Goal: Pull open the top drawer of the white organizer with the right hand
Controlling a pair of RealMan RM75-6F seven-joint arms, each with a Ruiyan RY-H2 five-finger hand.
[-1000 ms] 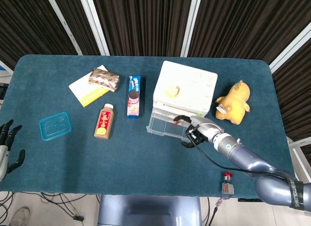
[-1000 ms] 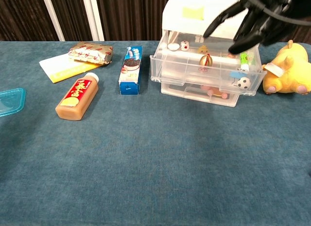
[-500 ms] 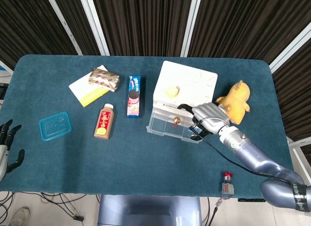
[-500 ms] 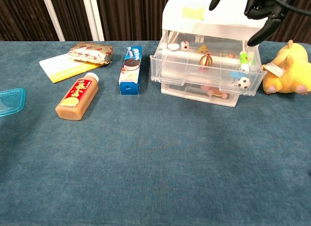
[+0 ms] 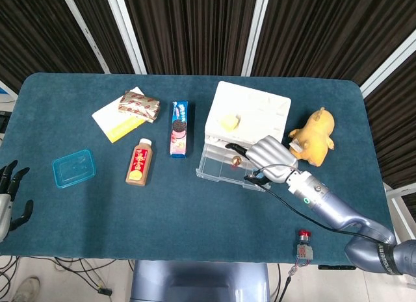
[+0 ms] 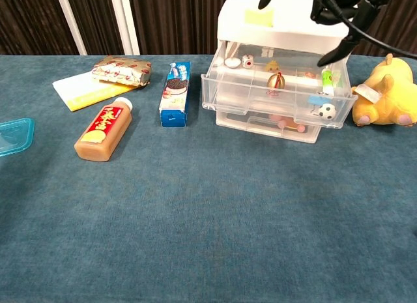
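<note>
The white organizer (image 5: pixel 250 110) stands right of the table's middle; in the chest view its white top (image 6: pixel 280 19) is at the upper right. Its clear top drawer (image 6: pixel 280 98) is pulled out toward me and holds several small trinkets; in the head view the drawer (image 5: pixel 213 160) juts out in front. My right hand (image 5: pixel 266 158) hovers above the drawer's right part, fingers spread, holding nothing. In the chest view that hand (image 6: pixel 329 6) is cut off by the top edge. My left hand (image 5: pixel 9 197) hangs off the table's left edge, fingers apart.
A yellow plush toy (image 5: pixel 313 136) sits right of the organizer. A cookie box (image 5: pixel 179 128), a brown bottle (image 5: pixel 139 162), a snack packet (image 5: pixel 139 106) on yellow paper and a blue lid (image 5: pixel 73 167) lie to the left. A small red-topped device (image 5: pixel 304 245) sits near the front edge.
My right hand has moved from the drawer's front back over the drawer, its fingers opening. The drawer stays pulled out.
</note>
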